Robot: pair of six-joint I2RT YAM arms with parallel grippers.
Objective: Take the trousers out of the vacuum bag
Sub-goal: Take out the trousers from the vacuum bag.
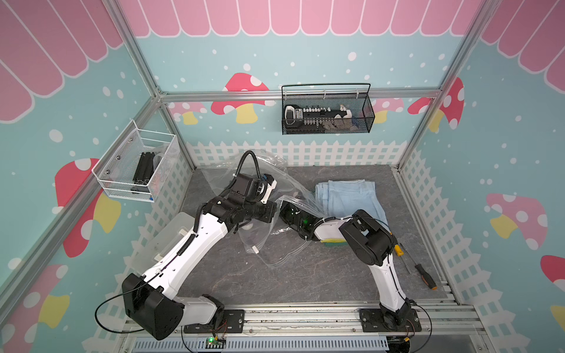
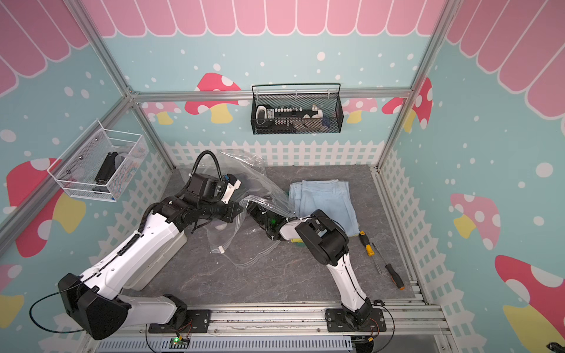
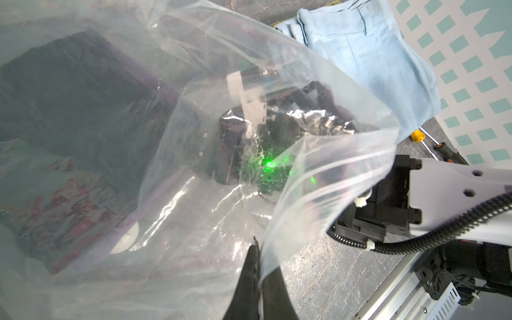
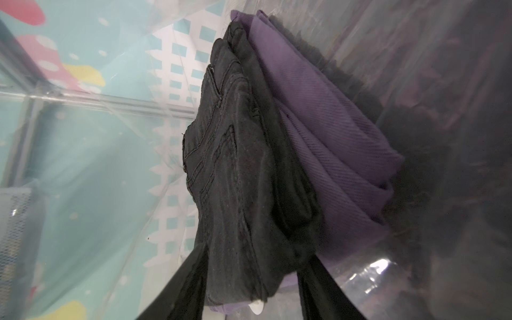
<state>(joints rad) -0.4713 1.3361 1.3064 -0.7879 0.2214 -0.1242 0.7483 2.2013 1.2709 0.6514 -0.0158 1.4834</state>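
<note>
The vacuum bag [image 1: 275,244] lies crumpled and open-mouthed in the middle of the table, its white slider clip [image 1: 255,250] at the front. My left gripper [image 3: 259,255] is shut on the bag's mouth edge and holds it up. My right gripper [image 4: 255,257] reaches inside the bag. Its jaws stand apart, one on each side of the folded dark trousers [image 4: 243,166], which lie against the purple trousers [image 4: 318,124]. Light blue trousers [image 1: 351,195] lie outside the bag at the back right. A yellow and green fold [image 1: 331,243] shows under my right arm.
A translucent hard box [image 1: 165,241] sits under my left arm at the table's left. Two screwdrivers [image 1: 426,276] lie by the right edge. A white wire basket [image 1: 137,162] hangs on the left wall and a black mesh basket [image 1: 327,113] on the rear wall.
</note>
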